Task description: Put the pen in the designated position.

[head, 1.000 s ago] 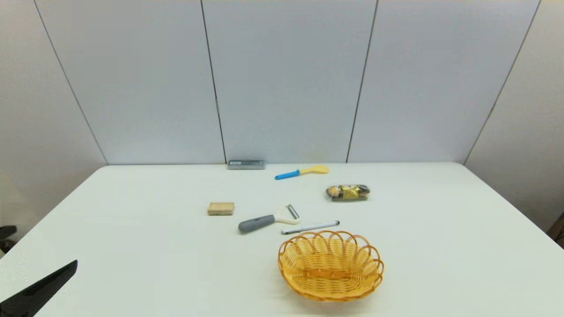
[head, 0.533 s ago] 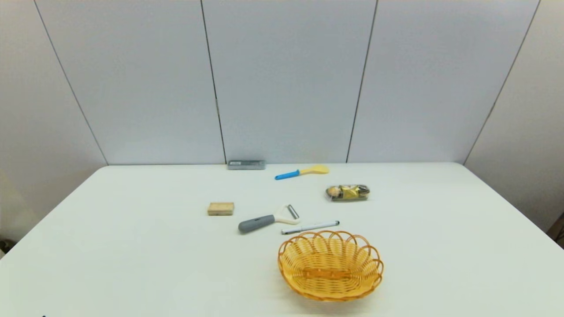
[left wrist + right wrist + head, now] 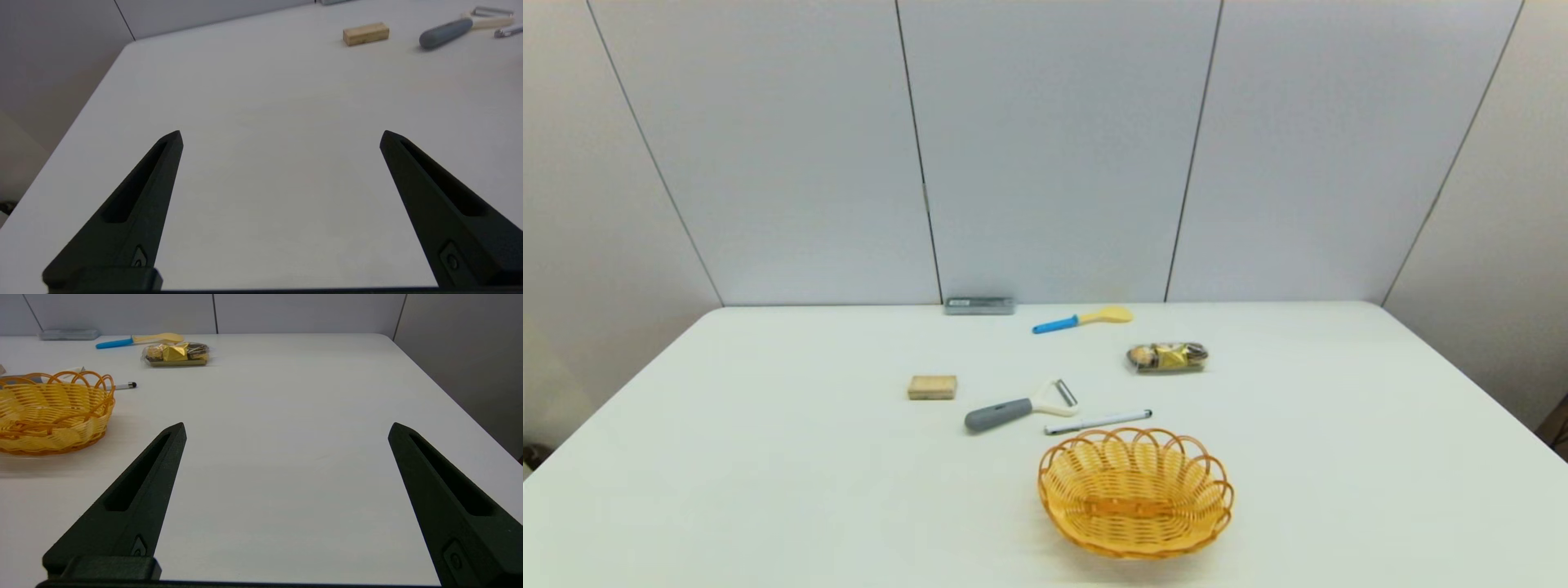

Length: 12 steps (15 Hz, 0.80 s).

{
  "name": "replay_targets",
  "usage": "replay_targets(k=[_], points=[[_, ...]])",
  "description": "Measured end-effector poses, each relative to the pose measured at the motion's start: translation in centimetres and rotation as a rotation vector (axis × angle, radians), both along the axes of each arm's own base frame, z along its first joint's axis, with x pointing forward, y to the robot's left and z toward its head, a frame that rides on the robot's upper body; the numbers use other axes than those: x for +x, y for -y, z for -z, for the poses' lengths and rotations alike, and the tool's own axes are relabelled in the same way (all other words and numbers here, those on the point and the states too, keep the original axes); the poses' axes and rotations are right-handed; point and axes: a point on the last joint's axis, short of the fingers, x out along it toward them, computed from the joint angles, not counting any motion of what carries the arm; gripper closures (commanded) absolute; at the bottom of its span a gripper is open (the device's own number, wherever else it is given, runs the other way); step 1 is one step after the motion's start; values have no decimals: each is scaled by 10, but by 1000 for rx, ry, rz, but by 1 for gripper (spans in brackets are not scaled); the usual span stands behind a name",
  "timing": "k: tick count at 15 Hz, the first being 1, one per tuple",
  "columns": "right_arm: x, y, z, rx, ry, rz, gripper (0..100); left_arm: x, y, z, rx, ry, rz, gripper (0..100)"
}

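Note:
The slim white pen (image 3: 1098,422) lies flat on the white table, just beyond the far rim of the orange wicker basket (image 3: 1135,492); its black tip (image 3: 131,384) pokes out past the basket (image 3: 49,412) in the right wrist view, and its silver end (image 3: 508,31) shows in the left wrist view. Neither arm appears in the head view. My left gripper (image 3: 280,136) hangs open over bare table near the front left corner, far from the pen. Over the front right part of the table my right gripper (image 3: 286,428) is open too, holding nothing.
A grey-handled peeler (image 3: 1017,407) lies right beside the pen. Farther back are a wooden block (image 3: 932,387), a wrapped snack pack (image 3: 1168,357), a blue-handled yellow spoon (image 3: 1083,318) and a grey case (image 3: 979,305) against the wall. The left table edge (image 3: 77,118) runs near my left gripper.
The left gripper's black finger, seen at the lower left of the head view a second ago, has drawn back out of that view. The objects on the table have not moved.

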Motion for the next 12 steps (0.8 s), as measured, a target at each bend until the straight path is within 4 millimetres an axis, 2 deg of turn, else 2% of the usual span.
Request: replay_targets(k=[7,12], points=[[0,0,0,0,0,0,0,1,-1,4,-176,55,-71,0],[0,0,0,0,0,0,0,1,-1,5,-189,56,-71,0]])
